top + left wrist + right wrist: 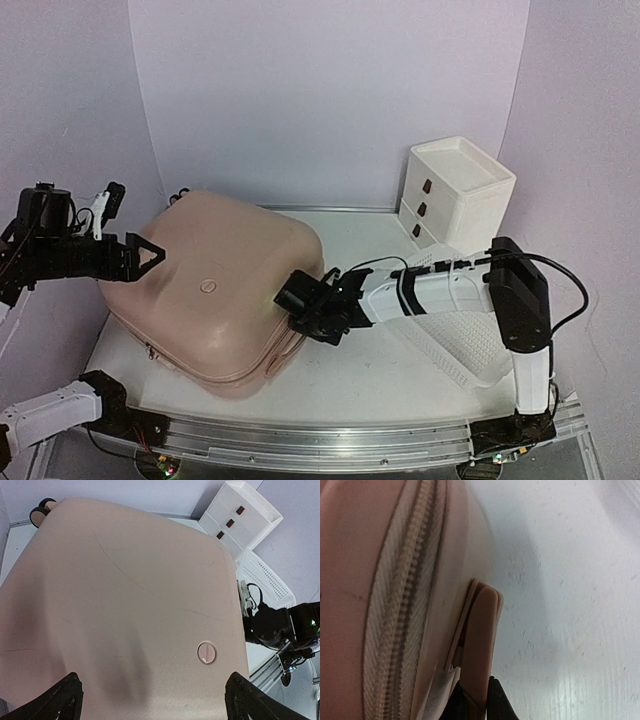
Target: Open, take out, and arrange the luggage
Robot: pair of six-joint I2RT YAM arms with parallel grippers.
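Observation:
The luggage point(215, 290), a large pale-pink hard-shell suitcase, lies flat and closed on the white table, its lid and round logo badge point(206, 652) facing up. My left gripper point(152, 700) hovers open above the lid's left part point(150, 255), holding nothing. My right gripper point(290, 325) is at the suitcase's right side. In the right wrist view its two black fingers are shut point(479, 690) on the pink side handle point(480, 640), which stands slightly off the shell. The closed zipper point(402, 605) runs along beside the handle.
A white drawer unit point(455, 190) with brown handles stands at the back right. A white perforated basket point(460, 340) lies under my right arm. Caster wheels point(42, 507) show at the suitcase's far left corner. Bare table point(380, 370) lies in front of the right gripper.

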